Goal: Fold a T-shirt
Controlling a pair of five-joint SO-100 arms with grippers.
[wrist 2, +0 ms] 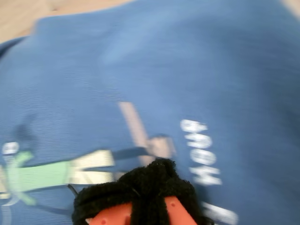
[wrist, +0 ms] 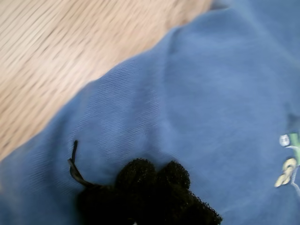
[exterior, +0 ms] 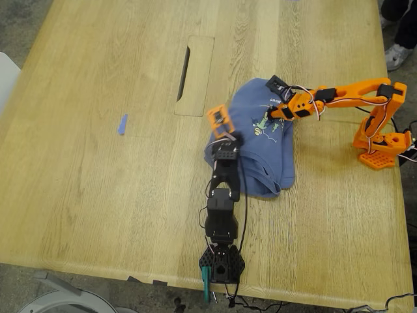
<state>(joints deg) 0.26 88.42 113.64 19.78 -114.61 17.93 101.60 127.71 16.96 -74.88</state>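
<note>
A pale oak-grain worktop (exterior: 98,195) with a slot cut-out (exterior: 184,73) carries the folded slate-blue T-shirt (exterior: 260,156) toward the exterior view's right. My first tool (wrist: 150,187) and my second tool (wrist 2: 150,187), both fuzzy-padded, press its soft knit; whether either grips cannot be told.

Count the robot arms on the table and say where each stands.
2: a black arm at the table's near edge, and an orange arm at the exterior view's right, both reaching onto the T-shirt.
</note>
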